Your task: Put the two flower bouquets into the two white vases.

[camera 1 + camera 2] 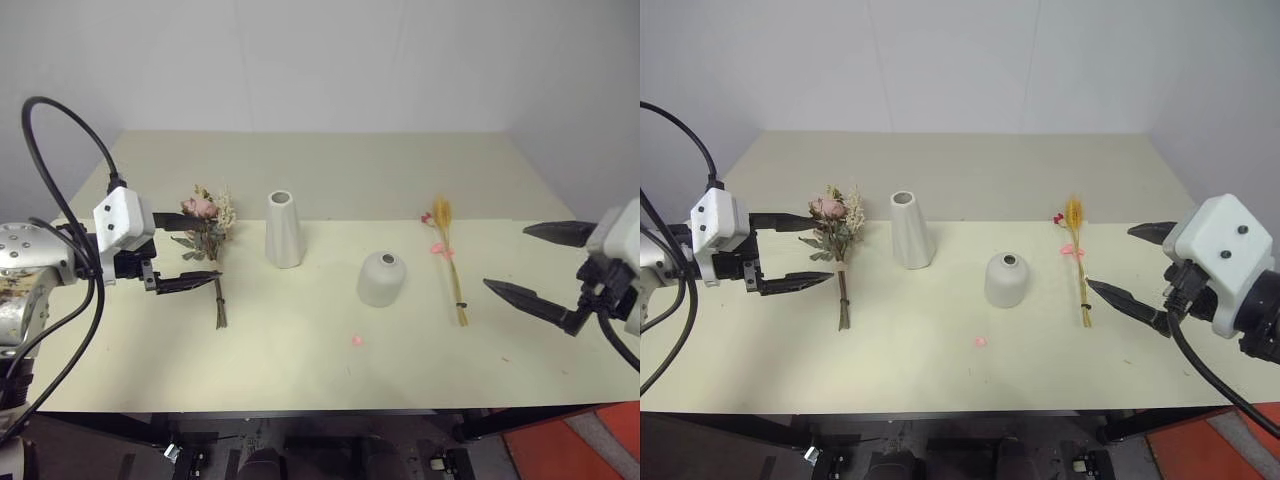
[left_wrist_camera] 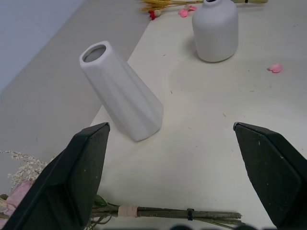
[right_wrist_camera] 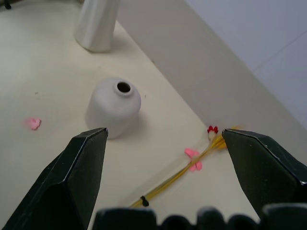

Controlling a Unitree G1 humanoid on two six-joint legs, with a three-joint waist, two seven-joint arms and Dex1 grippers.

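A bushy dried bouquet point(image 1: 208, 240) with a pink rose lies flat on the table at the left. My left gripper point(image 1: 196, 248) hangs open above it, both fingers reaching in from the left of the bunch. To its right stands the tall tapered white vase point(image 1: 283, 229), then the squat white vase point(image 1: 381, 278). Right of that lies the slim golden bouquet point(image 1: 449, 257) with pink blossoms. My right gripper point(image 1: 523, 260) is open, a little right of the golden bunch, holding nothing. The left wrist view shows the bushy bunch's tied stems point(image 2: 168, 212) and the tall vase point(image 2: 123, 93).
A tiny loose pink petal point(image 1: 357, 340) lies near the table's front edge, below the squat vase. The cream table point(image 1: 300, 370) meets a darker strip at the back, then a grey wall. An orange floor patch point(image 1: 575, 445) shows at the lower right.
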